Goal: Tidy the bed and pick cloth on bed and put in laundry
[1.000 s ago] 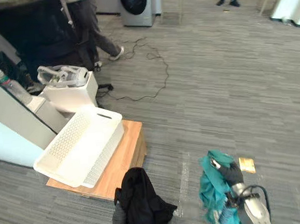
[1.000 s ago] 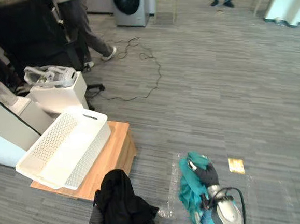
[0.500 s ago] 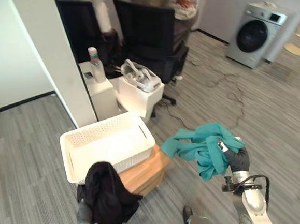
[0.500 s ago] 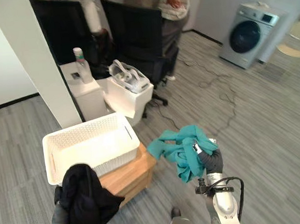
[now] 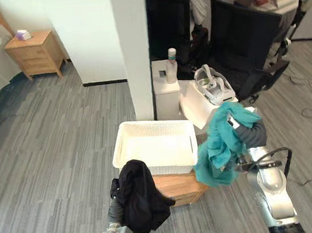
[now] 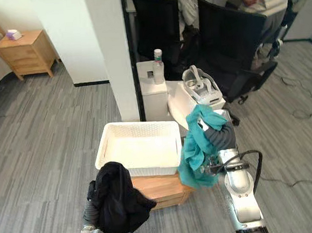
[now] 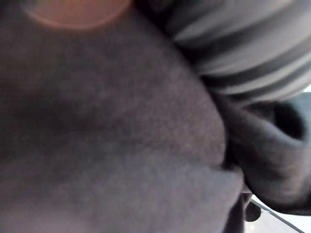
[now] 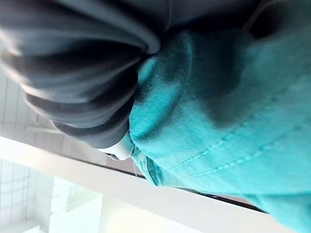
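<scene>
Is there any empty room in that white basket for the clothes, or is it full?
The white basket is bare inside, wall to wall. The grey floor to its left, toward the wooden nightstand, is free too. Behind it is crowded: the pillar, a white cabinet, a white box and black chairs.

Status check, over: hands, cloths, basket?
Left hand under black cloth, before white perforated plastic basket. Right hand draped in teal cloth, right of basket. Neither cloth in. Basket mouth unobstructed.

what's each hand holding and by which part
The right hand grips the teal cloth near its top; black cloth drapes over the left hand, hold hidden.
</scene>
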You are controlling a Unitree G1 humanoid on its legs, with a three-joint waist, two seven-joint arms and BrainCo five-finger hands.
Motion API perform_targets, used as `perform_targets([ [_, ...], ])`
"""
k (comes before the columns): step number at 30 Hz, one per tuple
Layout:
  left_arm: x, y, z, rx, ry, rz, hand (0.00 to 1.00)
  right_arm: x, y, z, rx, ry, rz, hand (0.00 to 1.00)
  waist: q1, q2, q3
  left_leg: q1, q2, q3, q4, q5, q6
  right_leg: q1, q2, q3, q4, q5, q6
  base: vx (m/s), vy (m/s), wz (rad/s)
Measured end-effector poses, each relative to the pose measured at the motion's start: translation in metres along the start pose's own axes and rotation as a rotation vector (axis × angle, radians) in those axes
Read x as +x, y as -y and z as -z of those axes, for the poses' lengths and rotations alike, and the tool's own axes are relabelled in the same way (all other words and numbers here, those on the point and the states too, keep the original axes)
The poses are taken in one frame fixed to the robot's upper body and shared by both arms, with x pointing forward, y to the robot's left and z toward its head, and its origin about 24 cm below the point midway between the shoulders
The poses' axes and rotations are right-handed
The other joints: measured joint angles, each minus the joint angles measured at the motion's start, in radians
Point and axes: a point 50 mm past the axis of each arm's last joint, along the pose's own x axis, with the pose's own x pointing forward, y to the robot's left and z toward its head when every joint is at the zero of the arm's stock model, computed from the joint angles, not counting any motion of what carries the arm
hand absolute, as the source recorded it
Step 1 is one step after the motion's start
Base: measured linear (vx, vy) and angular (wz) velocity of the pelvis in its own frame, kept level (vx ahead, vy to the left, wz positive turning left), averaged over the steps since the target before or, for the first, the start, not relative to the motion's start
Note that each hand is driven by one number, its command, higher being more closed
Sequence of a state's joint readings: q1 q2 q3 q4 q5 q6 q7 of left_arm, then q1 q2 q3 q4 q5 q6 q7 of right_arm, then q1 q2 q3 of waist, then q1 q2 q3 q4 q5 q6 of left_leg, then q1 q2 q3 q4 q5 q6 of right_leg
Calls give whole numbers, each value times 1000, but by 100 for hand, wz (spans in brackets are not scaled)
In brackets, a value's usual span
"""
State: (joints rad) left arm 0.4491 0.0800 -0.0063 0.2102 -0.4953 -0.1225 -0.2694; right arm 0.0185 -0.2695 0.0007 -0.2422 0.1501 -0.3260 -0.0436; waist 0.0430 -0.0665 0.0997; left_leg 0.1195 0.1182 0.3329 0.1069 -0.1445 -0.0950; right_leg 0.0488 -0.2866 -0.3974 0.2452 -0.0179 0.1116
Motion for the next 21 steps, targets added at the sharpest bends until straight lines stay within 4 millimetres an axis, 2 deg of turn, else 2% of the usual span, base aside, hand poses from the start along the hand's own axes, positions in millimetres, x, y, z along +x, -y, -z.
perform_targets([
  [1, 2, -1, 2, 20, -24, 19, 100, 10, 4, -5, -26, 29, 9, 100, -2, -6, 6, 0, -9, -23, -4, 3, 11, -52, -34, 3, 132, 8, -11, 0, 158, 58],
  [2, 5, -1, 2, 47, -47, 32, 100, 18, 10, -10, -52, 53, 20, 100, -5, -5, 13, 8, -18, -50, -8, 2, 27, -115, -62, 51, 283, 46, -65, 16, 155, 73],
  [3, 7, 1, 3, 65, -60, 45, 100, 23, 14, -14, -66, 70, 37, 100, -12, 8, 23, 31, -15, -80, -16, 6, 43, -173, -67, 112, 385, 60, -98, 32, 79, 79],
  [4, 7, 3, 4, 73, -69, 61, 100, 25, 15, -16, -68, 82, 45, 100, -25, 12, 24, 34, -8, -109, -21, 9, 48, -189, -44, 151, 414, -35, -60, 46, -13, 101],
  [5, 10, 1, 1, 90, -69, 69, 100, 27, 16, -21, -73, 104, 54, 100, -36, 11, 25, 29, 0, -150, -22, 12, 55, -194, 5, 201, 375, -116, -54, 29, -36, 97],
  [6, 13, 0, 0, 96, -71, 73, 100, 28, 17, -24, -79, 116, 60, 100, -35, 10, 24, 27, 1, -168, -21, 12, 55, -193, 29, 219, 335, -130, -54, 26, -43, 107],
  [7, 17, -3, -2, 109, -73, 74, 100, 32, 20, -31, -97, 142, 73, 100, -34, 5, 21, 22, -1, -200, -18, 12, 54, -187, 80, 245, 223, -133, -47, 13, -58, 87],
  [8, 18, -6, -5, 121, -71, 72, 100, 36, 23, -37, -105, 163, 79, 100, -34, -12, 19, 9, -15, -223, -11, 11, 52, -167, 109, 259, 108, -83, -50, -2, -82, 83],
  [9, 18, -8, -7, 132, -69, 74, 100, 38, 24, -40, -110, 174, 81, 100, -35, -32, 19, 8, -33, -231, -6, 7, 46, -159, 114, 264, 68, -18, -50, 2, -141, 57],
  [10, 16, -15, -5, 126, -86, 51, 100, 45, 26, -47, -128, 190, 70, 100, -23, -51, 14, 15, -48, -236, 4, -17, 30, -112, 95, 252, 3, -37, -6, 36, -122, 24],
  [11, 13, -16, -1, 104, -95, 39, 100, 50, 26, -50, -130, 202, 65, 100, -25, -31, 15, 9, -39, -234, 18, -27, 25, -90, 110, 243, -45, -27, -1, 49, -106, 7],
  [14, 10, -13, 4, 82, -108, 51, 100, 55, 32, -53, -157, 189, 64, 100, -28, -4, 13, -15, -15, -231, 36, -33, 18, -68, 130, 216, -118, 11, 1, 38, -41, 9],
  [18, 11, -9, 6, 90, -127, 90, 100, 65, 26, -50, -161, 119, 13, 100, -23, -7, 12, -16, -4, -212, 50, -43, 15, -28, 137, 198, -163, 62, -5, 19, 21, 9],
  [21, 11, -9, 7, 112, -138, 99, 100, 73, 16, -38, -149, 46, -24, 100, -13, -11, 9, -17, -11, -208, 49, -43, 17, -28, 131, 198, -171, 102, -7, -23, 83, 1],
])
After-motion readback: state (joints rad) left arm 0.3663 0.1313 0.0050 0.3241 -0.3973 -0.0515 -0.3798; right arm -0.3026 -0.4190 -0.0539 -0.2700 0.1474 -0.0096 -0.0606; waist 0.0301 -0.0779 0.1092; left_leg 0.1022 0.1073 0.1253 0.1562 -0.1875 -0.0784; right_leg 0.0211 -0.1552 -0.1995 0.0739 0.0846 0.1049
